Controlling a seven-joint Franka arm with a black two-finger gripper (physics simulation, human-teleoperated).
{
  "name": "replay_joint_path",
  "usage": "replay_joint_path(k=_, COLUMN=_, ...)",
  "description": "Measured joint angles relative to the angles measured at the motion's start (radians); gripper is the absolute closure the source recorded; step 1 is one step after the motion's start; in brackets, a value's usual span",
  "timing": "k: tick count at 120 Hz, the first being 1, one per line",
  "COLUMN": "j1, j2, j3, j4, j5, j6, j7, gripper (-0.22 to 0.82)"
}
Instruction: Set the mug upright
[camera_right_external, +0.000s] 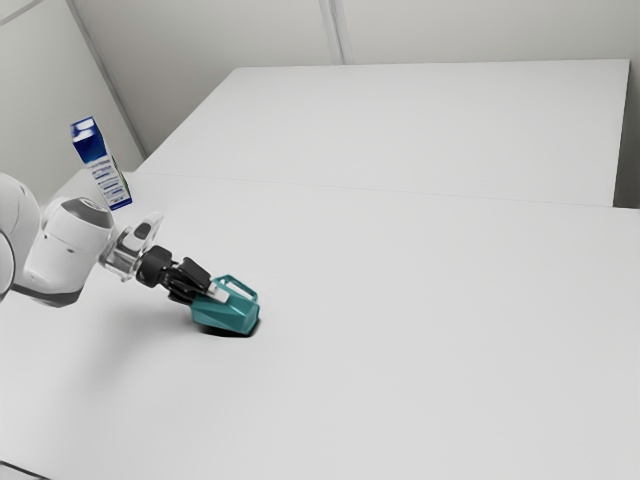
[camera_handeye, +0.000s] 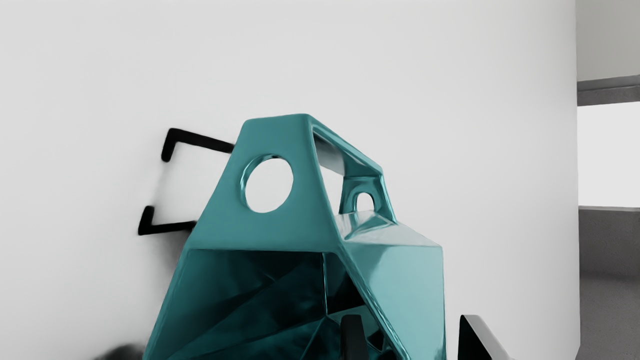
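In the exterior view the black gripper (camera_right_external: 205, 289) reaches down to the teal mug (camera_right_external: 228, 313), which lies on its side on the white table, its handle loop turned upward. The wrist view has the faceted mug (camera_handeye: 400, 272) close up, its mouth facing my hand. There the gripper (camera_handeye: 412, 340) stands open across the mug's wall: one fingertip is inside the mouth, the other outside the wall, with a gap between it and the wall. The mug's lower part runs out of the wrist view.
A blue and white carton (camera_right_external: 105, 170) stands farther back on the white table (camera_right_external: 420, 330), behind the arm at the exterior view's left. A thin dark line crosses the table's near left corner.
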Motion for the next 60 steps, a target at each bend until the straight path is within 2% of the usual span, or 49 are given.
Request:
replay_joint_path(k=42, j1=-0.008, j2=-0.031, j3=-0.002, j4=0.002, j5=-0.01, j6=-0.009, j7=0.006, gripper=0.73)
replay_joint_path(k=60, j1=-0.027, j2=-0.091, j3=-0.005, j4=0.007, j5=-0.002, j6=-0.001, j7=0.002, gripper=0.75)
